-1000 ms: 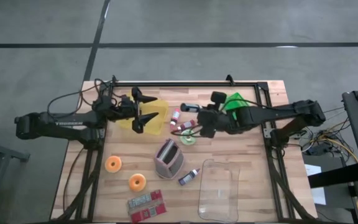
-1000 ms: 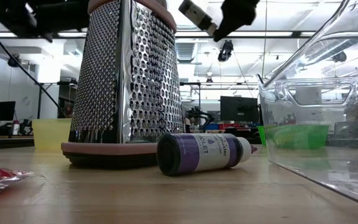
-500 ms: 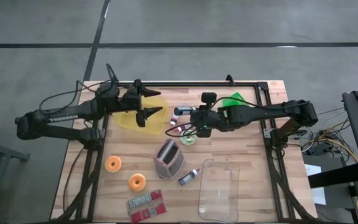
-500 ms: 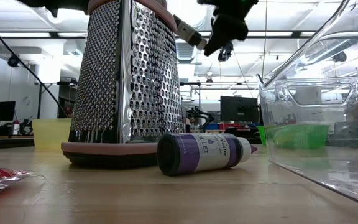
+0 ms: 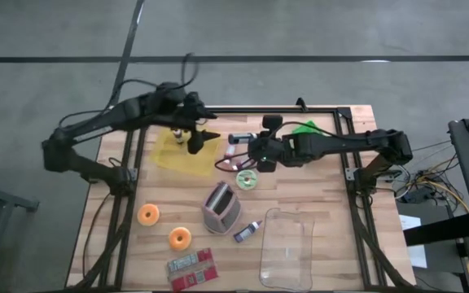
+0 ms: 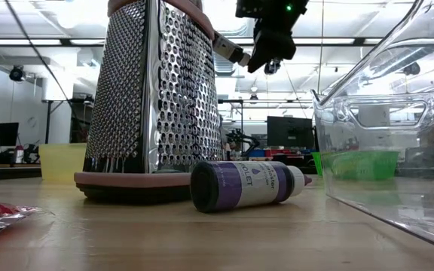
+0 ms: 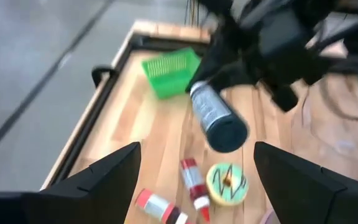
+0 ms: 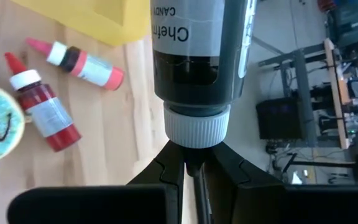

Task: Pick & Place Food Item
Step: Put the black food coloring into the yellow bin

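My right gripper (image 5: 256, 151) hangs over the table's middle, shut on a dark bottle (image 5: 239, 139) with a white cap and a label; the left wrist view shows the bottle (image 7: 218, 118) with its base facing the camera. My left gripper (image 5: 199, 140) stands open and raised above the yellow container (image 5: 177, 155) at the far left, holding nothing. A frosted donut (image 5: 247, 180) lies flat on the wood below the bottle. Two orange donuts (image 5: 148, 214) (image 5: 179, 238) lie near the left front. My right gripper pinches the bottle at its white cap end (image 8: 196, 132) between its two fingers, which meet just behind the cap. The fingers come from the table's right, slanting down, in line with the bottle. The bottle is lifted clear of the table, base toward the left.
Two small red bottles (image 5: 230, 155) lie beside the frosted donut. A metal grater (image 5: 221, 207) stands mid-table with a violet bottle (image 5: 247, 232) next to it. A clear tub (image 5: 287, 248) sits front right, a green basket (image 5: 304, 130) far right, a red packet (image 5: 192, 268) in front.
My left gripper has gone toward the far edge, tipping from pointing down to nearly level, and stays open. My right gripper has gone a little toward the table's left with the bottle, rolling slightly.
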`<action>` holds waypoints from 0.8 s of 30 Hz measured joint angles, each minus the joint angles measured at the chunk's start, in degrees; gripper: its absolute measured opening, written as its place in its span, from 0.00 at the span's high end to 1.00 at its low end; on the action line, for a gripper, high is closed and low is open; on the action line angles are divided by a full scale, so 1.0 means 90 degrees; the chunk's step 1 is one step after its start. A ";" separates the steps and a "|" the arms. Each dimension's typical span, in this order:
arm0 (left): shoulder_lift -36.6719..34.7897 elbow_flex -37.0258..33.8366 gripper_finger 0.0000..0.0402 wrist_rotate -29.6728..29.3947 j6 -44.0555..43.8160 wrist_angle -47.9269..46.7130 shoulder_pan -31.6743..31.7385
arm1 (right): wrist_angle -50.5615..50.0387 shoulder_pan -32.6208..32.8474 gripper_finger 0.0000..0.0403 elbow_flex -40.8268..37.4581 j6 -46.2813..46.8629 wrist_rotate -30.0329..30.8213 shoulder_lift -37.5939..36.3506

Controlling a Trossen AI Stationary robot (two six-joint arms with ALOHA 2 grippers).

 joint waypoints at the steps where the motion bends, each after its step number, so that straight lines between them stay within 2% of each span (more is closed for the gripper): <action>1: 0.0246 0.0294 0.22 -0.0004 0.0063 -0.0268 0.0004 | -0.0002 -0.0011 0.93 0.0028 -0.0053 0.0013 0.0000; 8: 0.1815 0.2471 0.22 0.0001 0.0534 -0.2011 0.0077 | -0.0114 -0.0011 0.93 0.0138 -0.0125 0.0009 -0.0002; 14: 0.2778 0.3907 0.22 -0.0006 0.0654 -0.3174 0.0152 | -0.0254 -0.0046 0.93 0.0104 -0.0116 0.0001 -0.0002; 19: 0.3375 0.4677 0.22 0.0005 0.0829 -0.3938 0.0164 | -0.0266 -0.0104 0.93 0.0101 -0.0159 0.0005 -0.0002; 24: 0.3714 0.4940 0.22 0.0007 0.1087 -0.4116 0.0164 | -0.0336 -0.0166 0.93 0.0082 -0.0204 0.0001 -0.0002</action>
